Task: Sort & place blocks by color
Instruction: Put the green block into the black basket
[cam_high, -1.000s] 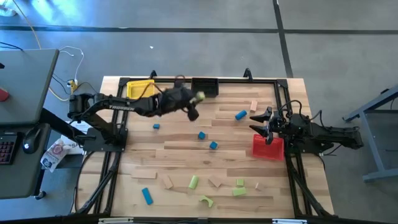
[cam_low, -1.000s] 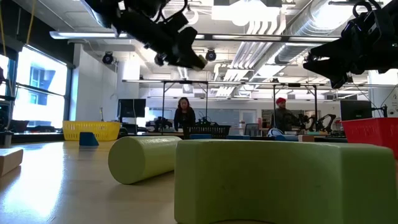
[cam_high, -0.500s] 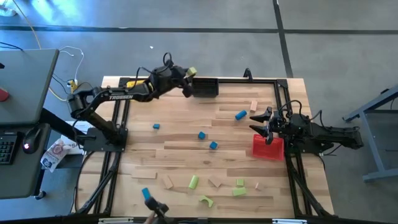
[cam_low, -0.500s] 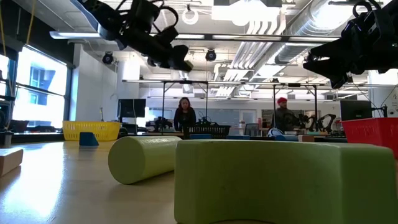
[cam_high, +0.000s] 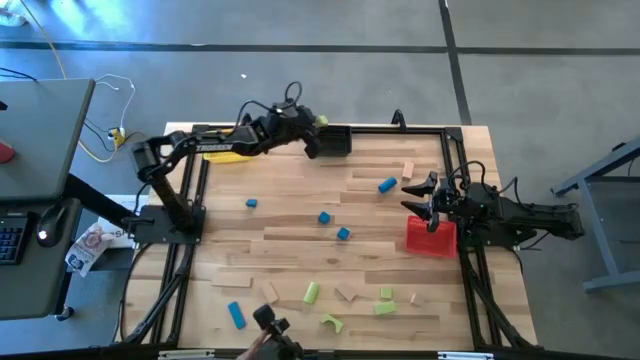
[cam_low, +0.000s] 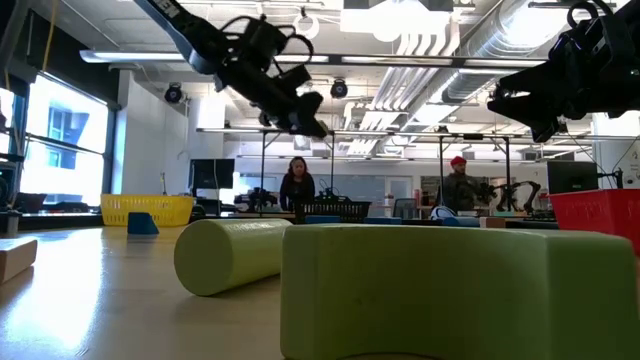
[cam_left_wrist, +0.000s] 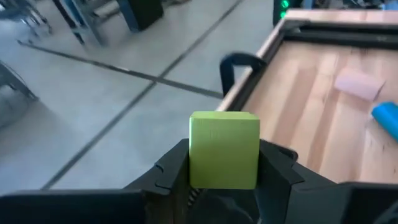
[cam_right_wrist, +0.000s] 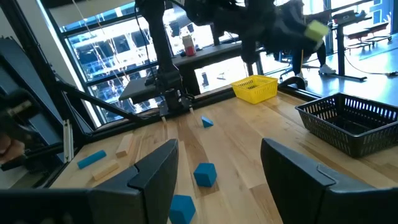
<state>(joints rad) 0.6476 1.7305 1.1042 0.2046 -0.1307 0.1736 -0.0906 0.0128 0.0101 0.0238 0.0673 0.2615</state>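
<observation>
My left gripper (cam_high: 316, 128) is high over the table's far edge, by the far left corner of the black bin (cam_high: 332, 141), and is shut on a light green cube (cam_left_wrist: 224, 148). The right wrist view also shows that cube (cam_right_wrist: 317, 29). My right gripper (cam_high: 418, 190) waits open beside the red bin (cam_high: 430, 238), nothing between its fingers (cam_right_wrist: 155, 177). Blue blocks (cam_high: 324, 217), green blocks (cam_high: 312, 292) and tan blocks (cam_high: 408, 170) lie scattered flat on the wooden table. The yellow bin (cam_high: 222, 146) is mostly under my left arm. My left gripper pinches the green cube by two opposite side faces (cam_left_wrist: 194, 163) between its two fingers (cam_left_wrist: 275, 167). The fingers come from the table's left, slanting a little downward. The cube sits square in the hold, lifted clear of the table and bins.
The low view has a green arch block (cam_low: 450, 290) and a green cylinder (cam_low: 230, 255) close to the camera. A person's hand with a dark object (cam_high: 268, 325) shows at the table's near edge. Black frame rails (cam_high: 400, 128) run along the table's sides.
My left gripper has carried the green cube from over the middle of the table toward the far edge, then a little to the right, up to the black bin's far left corner. The hand with the dark object has come in at the near edge.
</observation>
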